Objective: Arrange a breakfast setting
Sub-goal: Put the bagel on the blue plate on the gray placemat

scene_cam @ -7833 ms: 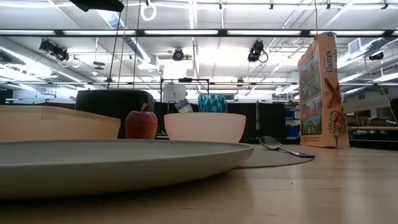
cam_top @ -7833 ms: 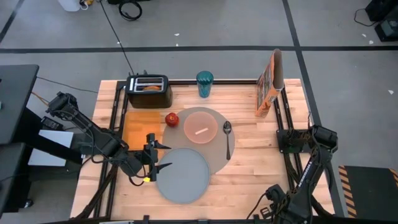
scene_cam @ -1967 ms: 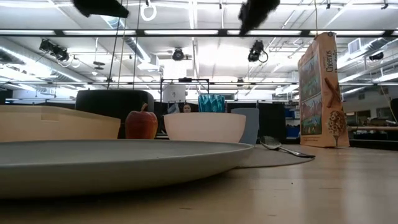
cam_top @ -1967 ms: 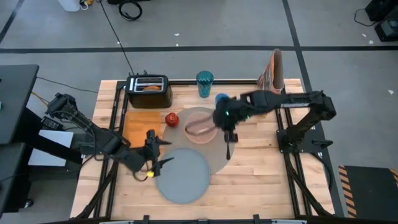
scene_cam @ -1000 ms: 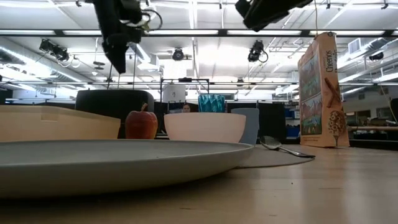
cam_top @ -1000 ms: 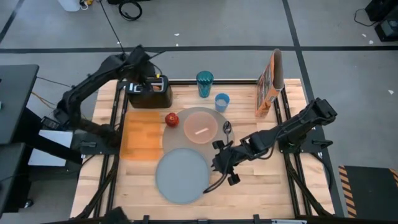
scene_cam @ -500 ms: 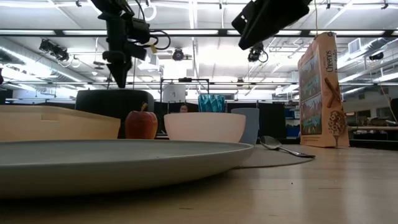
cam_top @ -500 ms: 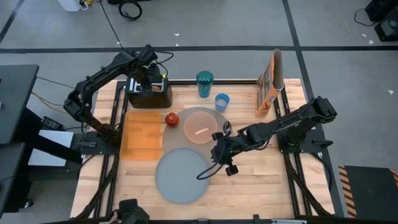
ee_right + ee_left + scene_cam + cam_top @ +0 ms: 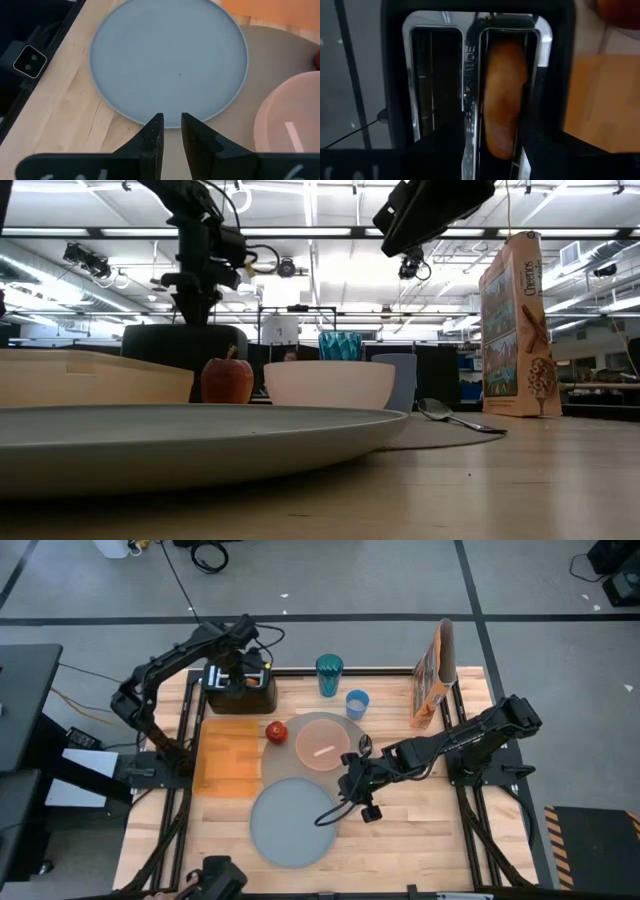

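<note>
Since a second ago the left gripper (image 9: pixel 492 145) has been lowered onto the toaster (image 9: pixel 240 686), and its fingers are now set on either side of the bagel (image 9: pixel 503 95) standing in one slot, closing on it; a firm hold cannot be confirmed. Lifting the bagel out is judged the step in hand. Empty and nearly closed, the right gripper (image 9: pixel 169 131) is held well above the edge of the grey plate (image 9: pixel 291 820), beside the pink bowl (image 9: pixel 322 744) and spoon (image 9: pixel 364 744) on the mat (image 9: pixel 350 780). Beyond the wooden table (image 9: pixel 420 830), a ceiling-lit workshop is seen.
</note>
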Robot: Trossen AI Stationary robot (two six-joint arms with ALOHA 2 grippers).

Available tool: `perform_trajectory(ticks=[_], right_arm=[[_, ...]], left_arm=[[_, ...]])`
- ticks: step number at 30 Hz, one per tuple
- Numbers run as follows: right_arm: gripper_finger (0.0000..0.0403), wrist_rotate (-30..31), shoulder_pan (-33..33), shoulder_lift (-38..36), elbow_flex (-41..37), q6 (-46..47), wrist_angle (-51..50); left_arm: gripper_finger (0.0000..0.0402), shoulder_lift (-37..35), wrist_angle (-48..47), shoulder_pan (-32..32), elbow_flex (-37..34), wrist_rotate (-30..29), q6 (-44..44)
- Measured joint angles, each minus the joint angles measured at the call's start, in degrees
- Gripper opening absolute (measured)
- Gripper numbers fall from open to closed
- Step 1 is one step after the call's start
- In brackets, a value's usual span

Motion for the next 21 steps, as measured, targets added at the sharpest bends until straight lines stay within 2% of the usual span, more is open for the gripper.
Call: perform_trajectory(ticks=[8, 21], right_arm=[[0.0075, 0.1, 0.0, 0.0, 0.0, 0.5, 0.0], [0.0075, 0.4, -1.5, 0.0, 0.0, -0.6, 0.0]], left_arm=[[0.0178, 1.7, 0.0, -0.2, 0.3, -0.3, 0.0], [0.0059, 1.7, -0.7, -0.5, -0.1, 1.3, -0.1]])
